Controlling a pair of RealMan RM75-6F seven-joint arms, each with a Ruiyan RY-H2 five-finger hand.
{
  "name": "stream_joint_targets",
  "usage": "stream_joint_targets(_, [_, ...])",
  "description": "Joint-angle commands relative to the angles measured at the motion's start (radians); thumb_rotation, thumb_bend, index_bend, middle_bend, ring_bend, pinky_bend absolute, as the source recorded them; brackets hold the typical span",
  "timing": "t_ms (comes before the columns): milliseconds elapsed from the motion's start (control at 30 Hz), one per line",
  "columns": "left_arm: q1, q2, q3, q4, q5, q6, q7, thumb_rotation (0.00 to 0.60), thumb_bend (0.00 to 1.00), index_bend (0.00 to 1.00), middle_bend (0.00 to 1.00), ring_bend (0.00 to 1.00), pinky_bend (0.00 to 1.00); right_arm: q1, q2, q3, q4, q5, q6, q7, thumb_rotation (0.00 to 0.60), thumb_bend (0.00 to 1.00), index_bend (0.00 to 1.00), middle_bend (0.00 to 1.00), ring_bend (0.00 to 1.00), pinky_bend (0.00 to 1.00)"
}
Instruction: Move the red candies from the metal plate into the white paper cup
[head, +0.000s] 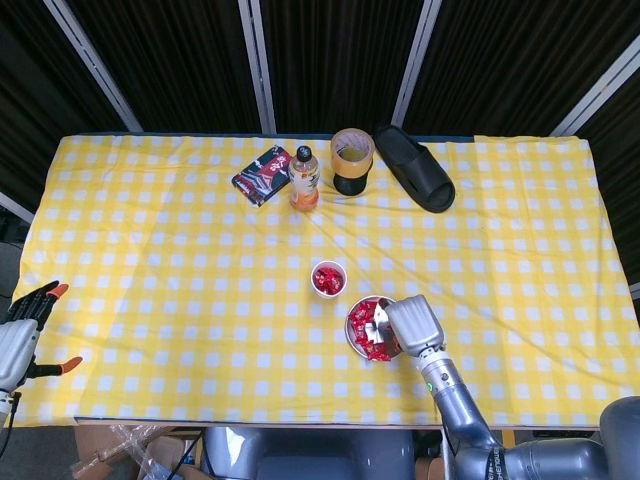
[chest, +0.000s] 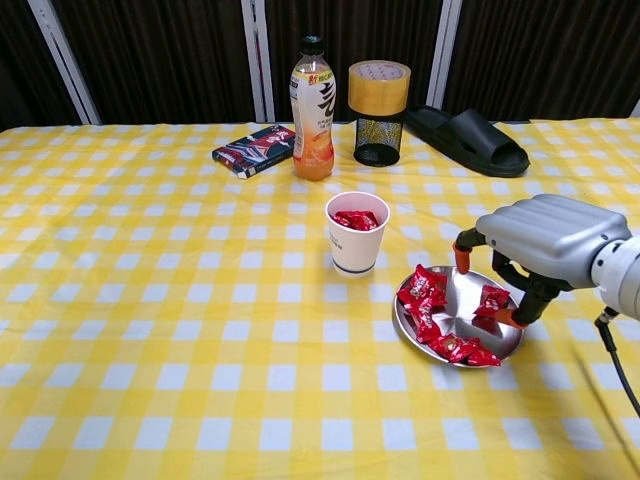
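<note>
From the head view, the yellow-and-white checked tablecloth (head: 180, 300) covers the whole table, and the small white paper cup (head: 328, 278) sits about mid-table with some red candies already in it. Just near and right of it is the round metal plate (head: 356, 325) with the rest of the red wrapped candies (head: 364, 330) piled mostly on its left side. The right hand (head: 413, 324), a grey metal thing, is over the right half of that plate, so part of the dish is hidden. Way off at the near left corner the left hand (head: 22, 325) hangs off the table edge, orange-tipped fingers spread, holding nothing. Along the far side there's a dark red-and-black snack packet (head: 262, 174), an orange drink bottle (head: 305, 178), a roll of tan tape on a black mesh cup (head: 352, 160) and a black slipper (head: 414, 167). Chest view is clearer: the cup (chest: 357, 232) stands left of and a bit farther than the plate (chest: 446, 339), the two just apart. The right hand (chest: 540, 252) is down at the plate's right edge with its fingertips (chest: 513, 318) curled in around one candy (chest: 492, 301); honestly I can't tell if it's actually gripping it or just touching. The other candies (chest: 428, 300) lie along the plate's left and near rim. The left hand doesn't show here.
</note>
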Motion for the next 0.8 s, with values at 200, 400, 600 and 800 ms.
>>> stream_joint_targets(200, [0.002, -0.001, 0.0, 0.001, 0.001, 0.003, 0.001, 0.6, 0.06, 0.01, 0.0, 0.0, 0.0, -0.01, -0.012, 0.025, 0.034, -0.011, -0.017, 0.016, 0.6, 0.31, 0.42, 0.83, 0.94, 1.0])
stream_joint_targets(400, [0.001, -0.001, 0.0, 0.0, 0.0, 0.002, 0.004, 0.6, 0.06, 0.01, 0.0, 0.0, 0.0, -0.014, -0.024, 0.039, 0.059, -0.002, -0.041, 0.024, 0.6, 0.31, 0.43, 0.83, 0.94, 1.0])
stream_joint_targets(600, [0.001, -0.001, 0.0, 0.0, -0.002, 0.0, 0.002, 0.6, 0.07, 0.01, 0.0, 0.0, 0.0, -0.015, -0.038, 0.051, 0.092, 0.014, -0.062, 0.029, 0.6, 0.31, 0.45, 0.83, 0.94, 1.0])
stream_joint_targets(800, [-0.001, 0.001, 0.0, -0.001, -0.004, -0.006, -0.001, 0.6, 0.07, 0.01, 0.0, 0.0, 0.0, -0.018, -0.045, 0.062, 0.124, 0.025, -0.086, 0.046, 0.6, 0.31, 0.46, 0.83, 0.94, 1.0])
